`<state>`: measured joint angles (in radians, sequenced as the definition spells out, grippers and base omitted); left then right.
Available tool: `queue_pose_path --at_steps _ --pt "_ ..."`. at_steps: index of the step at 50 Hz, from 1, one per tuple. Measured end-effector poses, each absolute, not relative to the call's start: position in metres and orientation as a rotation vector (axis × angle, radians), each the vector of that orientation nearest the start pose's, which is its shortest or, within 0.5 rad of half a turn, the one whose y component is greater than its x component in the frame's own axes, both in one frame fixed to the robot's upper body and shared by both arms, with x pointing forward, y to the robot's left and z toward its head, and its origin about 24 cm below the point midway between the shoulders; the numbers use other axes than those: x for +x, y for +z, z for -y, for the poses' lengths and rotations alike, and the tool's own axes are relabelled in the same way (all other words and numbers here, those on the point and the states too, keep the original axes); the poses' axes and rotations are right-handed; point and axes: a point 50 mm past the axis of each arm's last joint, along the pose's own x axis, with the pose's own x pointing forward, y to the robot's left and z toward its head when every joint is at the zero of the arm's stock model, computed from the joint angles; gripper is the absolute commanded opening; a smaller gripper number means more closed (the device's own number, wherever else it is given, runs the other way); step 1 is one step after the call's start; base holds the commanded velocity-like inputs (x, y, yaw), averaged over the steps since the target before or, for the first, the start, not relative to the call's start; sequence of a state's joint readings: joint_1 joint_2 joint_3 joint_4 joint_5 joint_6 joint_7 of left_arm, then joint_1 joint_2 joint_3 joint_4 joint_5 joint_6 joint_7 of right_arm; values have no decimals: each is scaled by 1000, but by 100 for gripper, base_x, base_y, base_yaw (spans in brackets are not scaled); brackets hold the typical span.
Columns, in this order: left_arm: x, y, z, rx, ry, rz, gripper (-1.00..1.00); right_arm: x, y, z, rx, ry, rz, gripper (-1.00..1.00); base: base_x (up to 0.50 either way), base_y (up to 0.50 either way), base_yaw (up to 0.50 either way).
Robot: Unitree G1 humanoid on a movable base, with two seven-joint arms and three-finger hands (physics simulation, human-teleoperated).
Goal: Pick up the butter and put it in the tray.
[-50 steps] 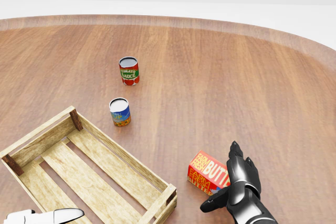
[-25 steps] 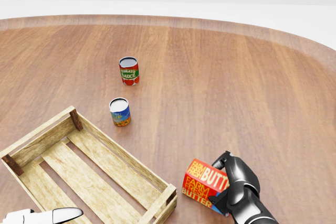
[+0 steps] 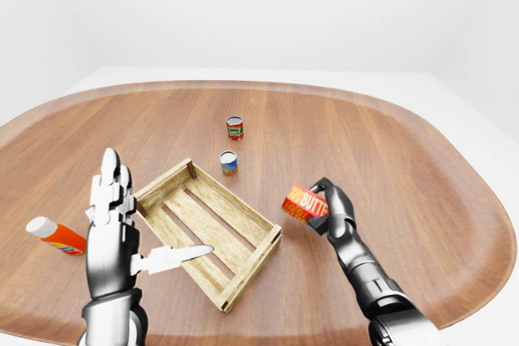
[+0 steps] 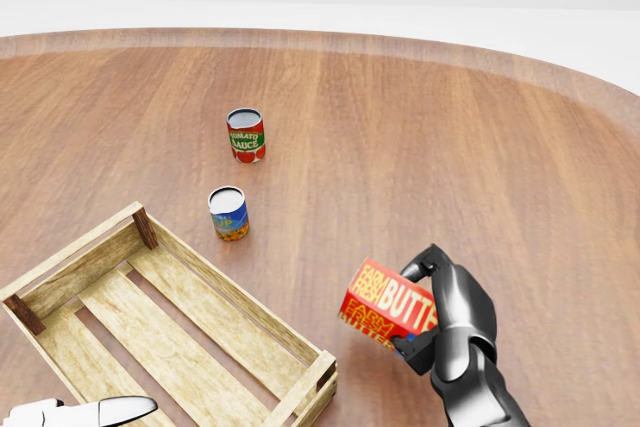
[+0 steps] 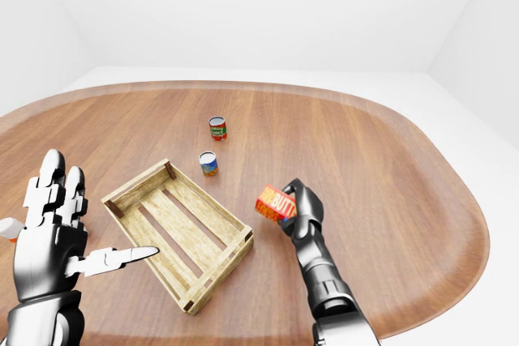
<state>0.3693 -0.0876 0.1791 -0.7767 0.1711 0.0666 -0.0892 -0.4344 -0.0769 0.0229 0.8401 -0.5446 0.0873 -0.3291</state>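
Note:
The butter [image 4: 385,303], a red and orange carton with white lettering, hangs tilted a little above the wooden table, just right of the tray's near corner. My right hand [image 4: 432,309] is shut on its right end, the dark fingers wrapped round it. The tray [image 4: 160,332] is a slatted wooden crate lying at the lower left of the head view with nothing in it. My left hand [image 3: 122,224] is raised with its fingers spread, open, to the left of the tray in the left-eye view.
A tomato sauce can [image 4: 245,135] and a blue can [image 4: 228,213] stand above the tray. An orange and white bottle [image 3: 55,235] lies on the table at the far left. The oval table's rim [image 4: 560,72] curves away at the upper right.
My right hand closed round the butter and lifted it off the table, tilting it. The left hand, cans and tray have not moved.

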Motion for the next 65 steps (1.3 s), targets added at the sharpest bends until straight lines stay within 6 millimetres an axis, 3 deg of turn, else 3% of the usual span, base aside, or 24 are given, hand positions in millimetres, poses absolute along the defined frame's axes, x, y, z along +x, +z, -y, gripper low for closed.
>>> queue_pose_path --at_steps 13,29,47,65 --pt "162 137 -195 228 248 312 100 310 21 153 -765 -159 -108 -100 0 0 0" --pt "161 138 -196 226 251 312 100 325 63 118 -858 -34 67 -100 0 0 0" --pt "161 138 -197 222 254 313 100 352 62 79 -857 32 31 -100 0 0 0" --pt "160 138 -198 219 254 313 100 361 57 49 -869 89 -13 -100 0 0 0"
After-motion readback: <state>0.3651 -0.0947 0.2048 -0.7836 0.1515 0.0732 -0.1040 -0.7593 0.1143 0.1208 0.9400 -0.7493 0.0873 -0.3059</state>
